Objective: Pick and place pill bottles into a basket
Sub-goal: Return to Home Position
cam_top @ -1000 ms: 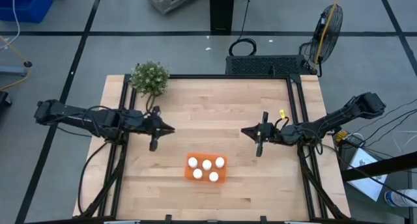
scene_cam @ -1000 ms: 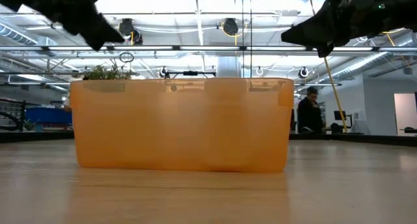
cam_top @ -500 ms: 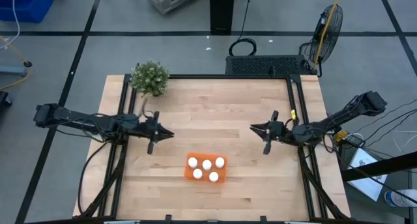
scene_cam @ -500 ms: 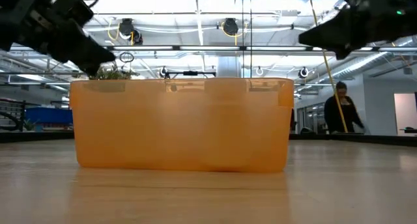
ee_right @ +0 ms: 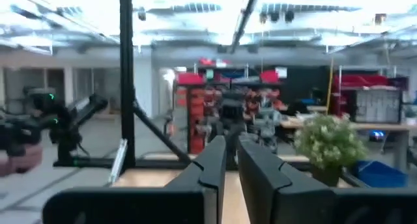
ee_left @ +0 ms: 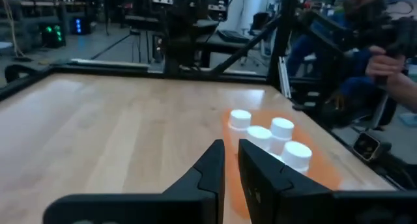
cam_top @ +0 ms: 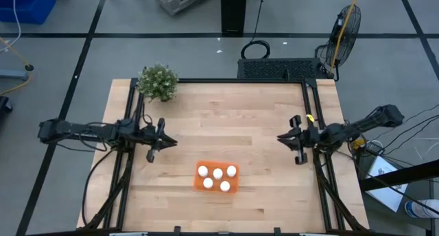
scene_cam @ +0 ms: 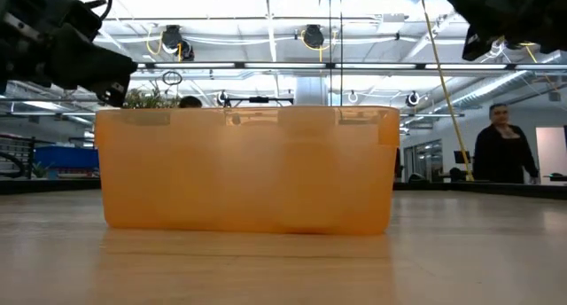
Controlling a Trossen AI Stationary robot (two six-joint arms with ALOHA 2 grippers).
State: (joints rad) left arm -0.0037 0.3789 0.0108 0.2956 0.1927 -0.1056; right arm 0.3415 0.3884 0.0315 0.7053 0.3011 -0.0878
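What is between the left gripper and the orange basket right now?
Only bare wooden table, as the high view shows: nothing sits between the left gripper and the basket.

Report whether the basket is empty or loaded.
Loaded: five white bottles stand upright inside the basket, seen in the high view.

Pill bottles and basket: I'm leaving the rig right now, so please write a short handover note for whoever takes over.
Left gripper: slightly open, empty, above the left side of the table, pointing inward.
Right gripper: shut, empty, above the right side, pointing inward.
Pill bottles: all five stand in the orange basket, midway across the table, lower in the high view than both grippers.
Done: placing looks complete.
Left: probably only parking both arms at home.
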